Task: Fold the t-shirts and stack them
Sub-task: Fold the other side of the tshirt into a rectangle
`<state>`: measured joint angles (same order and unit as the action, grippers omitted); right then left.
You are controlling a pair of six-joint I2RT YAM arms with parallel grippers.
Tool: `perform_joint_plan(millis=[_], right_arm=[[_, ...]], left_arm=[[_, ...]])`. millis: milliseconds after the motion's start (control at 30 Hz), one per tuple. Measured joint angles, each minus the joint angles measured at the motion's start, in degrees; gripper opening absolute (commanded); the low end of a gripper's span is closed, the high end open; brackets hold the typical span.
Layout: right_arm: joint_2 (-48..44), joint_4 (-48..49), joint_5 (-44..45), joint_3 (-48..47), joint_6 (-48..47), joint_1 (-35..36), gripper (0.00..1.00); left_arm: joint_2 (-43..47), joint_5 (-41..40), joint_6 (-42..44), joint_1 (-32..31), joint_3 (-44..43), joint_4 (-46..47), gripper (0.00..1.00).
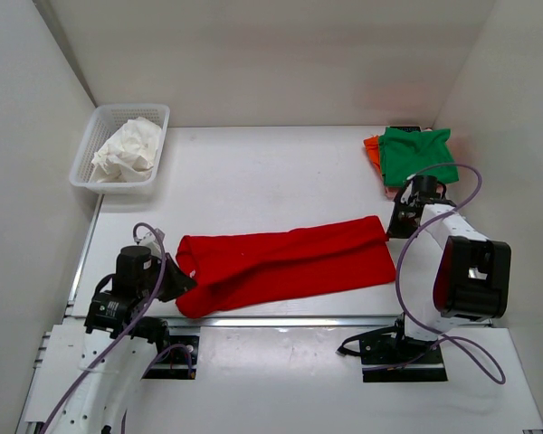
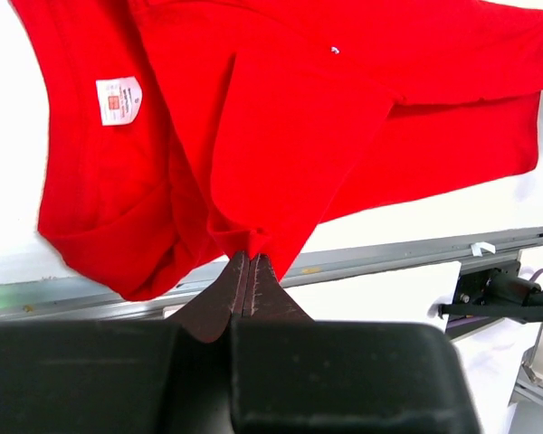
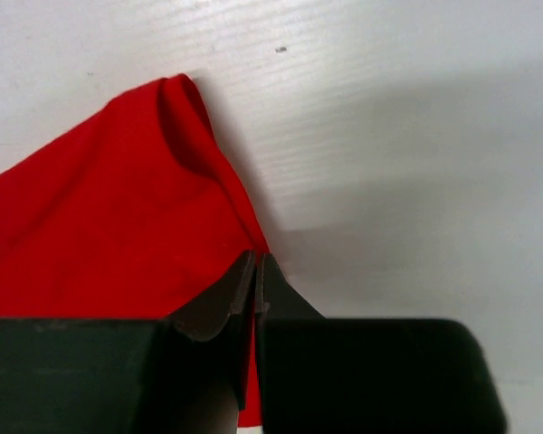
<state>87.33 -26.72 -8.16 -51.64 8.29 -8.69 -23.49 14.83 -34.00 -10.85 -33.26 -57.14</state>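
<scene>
Folding step: left fingers [image 2: 224, 298] and right fingers [image 3: 219, 303] each pinch an end of the red t-shirt [image 1: 285, 258] (stretched along the table [image 1: 253, 181]); next, likely fold it across.

The red t-shirt [image 1: 285, 262] lies folded lengthwise as a long, wrinkled band across the middle, its collar end toward eight o'clock. At two o'clock, a folded green t-shirt [image 1: 416, 154] rests atop an orange t-shirt [image 1: 372, 150].

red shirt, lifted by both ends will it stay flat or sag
Likely sags: the red shirt drapes in soft folds where the left gripper pinches it. Probably light: a fingertip pinch by the right gripper lifts its corner into a ridge. Pushed, it would likely bunch rather than slide.
</scene>
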Motion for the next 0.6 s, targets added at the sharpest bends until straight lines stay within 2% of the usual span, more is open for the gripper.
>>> perform_joint_plan(millis=[433,467,500,533,567,600], right_arm=[[-7.56,-5.55,2.01,0.59,-0.42,-0.02,0.00],[-7.69,-6.03,2.25,0.61,-0.44,-0.07,0.00],[-7.69,-6.49,2.47,0.61,-0.46,-0.07,0.04],[-7.61,-7.10,2.86,0.61,-0.39,-0.09,0.17],[-7.56,-7.65,3.34,0.61,-0.24,-0.11,0.24],[-7.54,-8.20,3.98,0.61,-0.46,-0.15,0.33]], left_arm=[[1.77,0.66,-1.33,-0.61,5.51,-0.26,0.00],[1.77,0.68,-1.36,-0.63,5.64,-0.26,0.04],[1.77,0.76,-1.33,-0.66,5.73,-0.22,0.07],[1.75,0.87,-1.25,-0.66,5.73,-0.13,0.17],[1.75,0.94,-1.09,-0.68,5.73,0.17,0.26],[1.62,1.03,-1.11,-0.70,5.73,0.63,0.28]])
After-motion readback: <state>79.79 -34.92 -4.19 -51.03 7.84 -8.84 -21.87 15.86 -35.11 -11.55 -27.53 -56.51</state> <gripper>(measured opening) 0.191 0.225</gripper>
